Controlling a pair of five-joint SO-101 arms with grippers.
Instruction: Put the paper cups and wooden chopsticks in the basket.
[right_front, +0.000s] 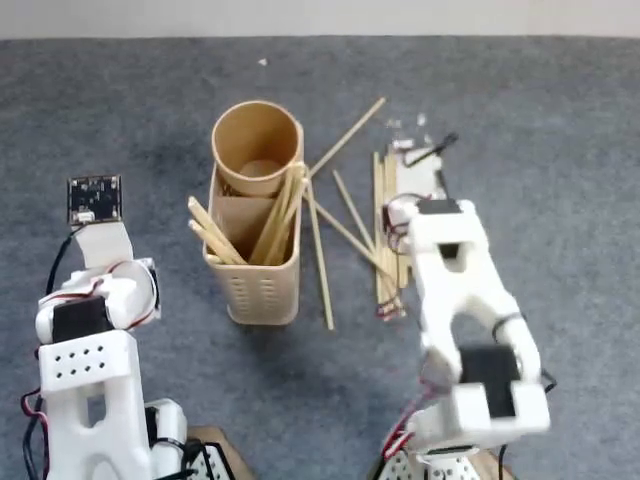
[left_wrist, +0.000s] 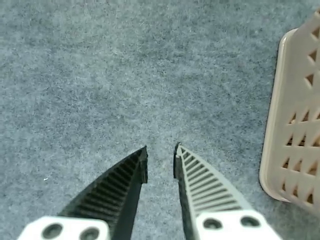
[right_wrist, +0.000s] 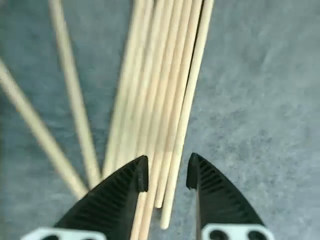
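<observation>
The basket (right_front: 262, 290) stands upright about midway across the table (right_front: 560, 120), between the two arms. A cup (right_front: 257, 172) sits mouth up in its far end, and several chopsticks (right_front: 275, 225) lean in the near part, ends poking over the rim. That part of the job looks done.

What remains lies on the right side of the table. A bundle (right_front: 382, 190) of sticks lies packed side by side, running from the far edge towards the near one. A few strays (right_front: 320, 260) are fanned out between the bundle and the basket, one close along the basket wall.

The right gripper (right_wrist: 166, 175) is low over the near end of the bundle. Its jaws are spread and straddle a couple of sticks, with nothing pinched yet. I judge this is the line-up for a grasp. Taking the sticks near their ends would make them tip when lifted, and neighbours so tightly packed may drag along.

The left gripper (left_wrist: 160, 162) hangs over bare table on the left side, with the basket wall (left_wrist: 295, 125) just beside it. Its jaws are slightly parted and empty, probably parked clear of the other arm.
</observation>
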